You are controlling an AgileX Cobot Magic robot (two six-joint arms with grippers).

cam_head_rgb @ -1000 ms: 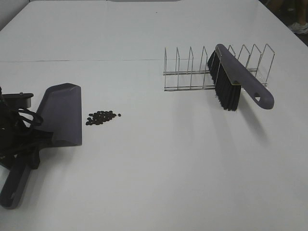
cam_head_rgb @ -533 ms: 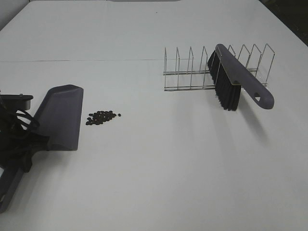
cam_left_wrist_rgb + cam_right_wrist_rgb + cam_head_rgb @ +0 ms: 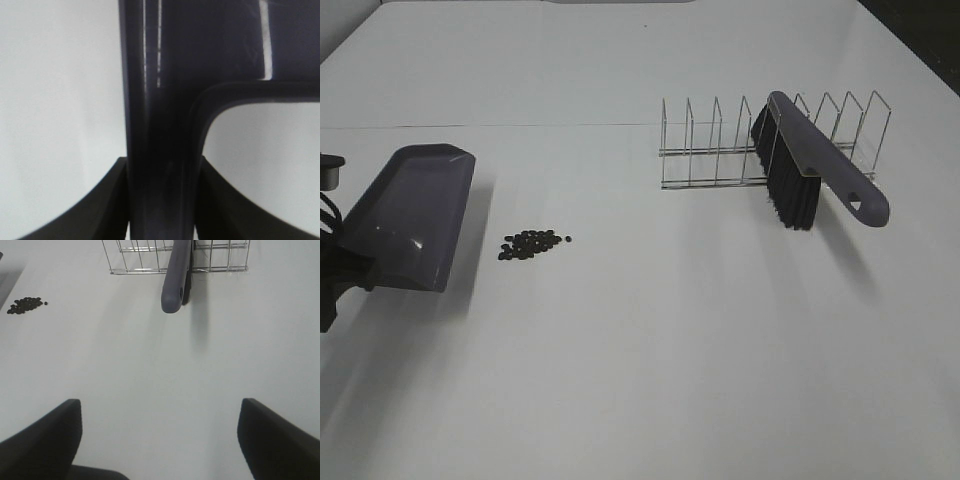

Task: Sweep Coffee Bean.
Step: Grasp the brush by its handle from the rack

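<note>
2 arms share a white table (image 3: 650, 380). The left gripper (image 3: 162, 200), at the table's left edge, is clamped narrow on the handle of a purple dustpan (image 3: 412, 215), holding it tilted above the surface. The coffee bean (image 3: 532, 243) pile sits in 1 tight cluster near the pan, not touching it. The right gripper (image 3: 160, 440) hangs with jaws wide and holds nothing, well apart from the purple brush (image 3: 817, 160) propped in a wire rack (image 3: 720, 150). To do this step well, set the pan's open lip flat on the table beside the beans, hold it steady, then grasp the brush by its handle.
</note>
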